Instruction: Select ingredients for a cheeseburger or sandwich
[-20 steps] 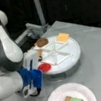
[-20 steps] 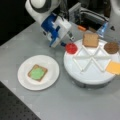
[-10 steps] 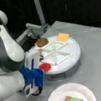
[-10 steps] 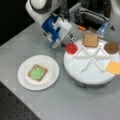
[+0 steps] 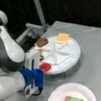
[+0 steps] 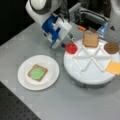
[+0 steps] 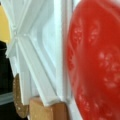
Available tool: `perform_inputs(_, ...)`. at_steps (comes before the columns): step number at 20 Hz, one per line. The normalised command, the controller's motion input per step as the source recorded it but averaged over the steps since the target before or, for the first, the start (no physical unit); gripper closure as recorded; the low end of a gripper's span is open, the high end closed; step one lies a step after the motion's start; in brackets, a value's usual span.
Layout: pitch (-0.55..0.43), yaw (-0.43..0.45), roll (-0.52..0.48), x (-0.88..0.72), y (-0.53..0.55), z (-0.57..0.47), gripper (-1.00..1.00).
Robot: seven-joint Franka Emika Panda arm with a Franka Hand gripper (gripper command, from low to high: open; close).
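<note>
White paper plate (image 6: 51, 75), divided tray (image 6: 87, 77)

Glossy speckled red tomato (image 7: 97, 65), smooth white plastic tray (image 6: 87, 72), matt paper plate (image 6: 51, 75), dull grey tabletop (image 6: 75, 102)

Red tomato disc (image 6: 71, 47), green lettuce (image 6: 37, 73), yellow-orange cheese (image 6: 114, 67), white tray (image 6: 87, 75).

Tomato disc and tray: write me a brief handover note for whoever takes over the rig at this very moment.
Gripper: at the tray's rim, right beside the tomato disc; open, not holding it.
Paper plate: toast square with lettuce piece on top, so two layers placed.
Divided tray: second toast square, patty and cheese square around the rim, tomato at the edge.
Left: tomato, cheese, patty and top toast are not on the stack.
</note>
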Motion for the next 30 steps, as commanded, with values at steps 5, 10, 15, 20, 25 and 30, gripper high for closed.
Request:
perform_inputs(5,-0.069,0.097,0.203,0.29,-0.17,-0.13,1.0)
perform_inputs(10,-0.081,0.091,0.163,0.28,-0.16,-0.16,1.0)
perform_inputs(15,-0.076,0.078,0.146,0.27,-0.09,-0.11,1.0)
perform_inputs(20,-0.073,0.078,0.117,0.26,-0.07,-0.09,1.0)
perform_inputs(25,-0.052,0.106,0.099,0.25,-0.17,-0.04,1.0)
perform_inputs(30,0.013,0.139,0.103,0.24,-0.28,0.08,1.0)
